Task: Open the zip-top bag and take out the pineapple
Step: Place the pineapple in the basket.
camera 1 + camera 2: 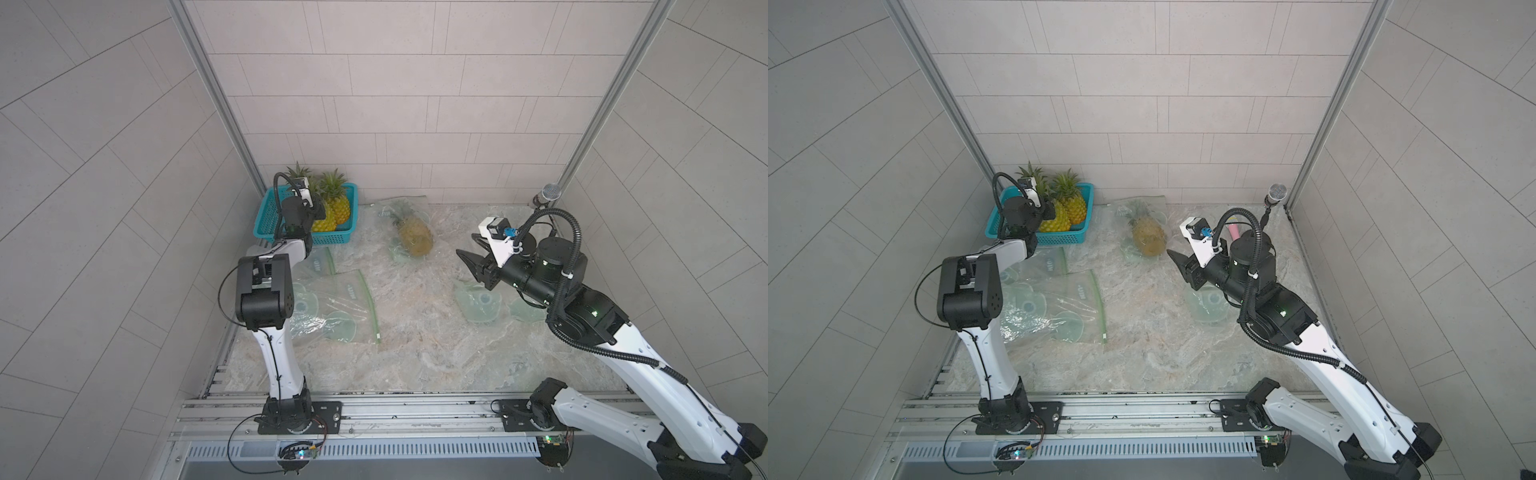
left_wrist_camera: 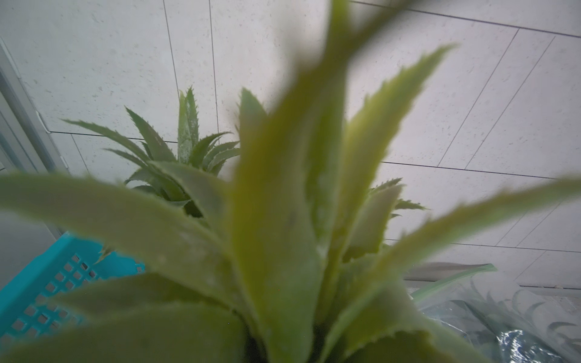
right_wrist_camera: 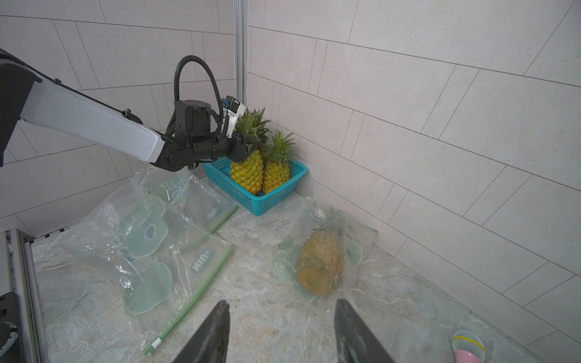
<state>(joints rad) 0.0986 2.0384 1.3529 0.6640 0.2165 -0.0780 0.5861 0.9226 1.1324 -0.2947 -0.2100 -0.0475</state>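
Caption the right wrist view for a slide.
Open right gripper faces the bagged pineapple; left gripper over the basket.

Near pineapple (image 2: 276,226): green saw-edged leaves fill most of view, blurred, fanning outward. Far pineapple (image 2: 184,147): leaf tuft behind it, sharper, upright. Teal basket (image 2: 41,292): perforated wall, partly hidden by leaves. Plastic bag (image 2: 490,314): clear, crinkled, green strip along edge, faint leaf shapes inside. Tiled wall (image 2: 456,110) behind everything. Metal post (image 2: 22,132) beyond basket.
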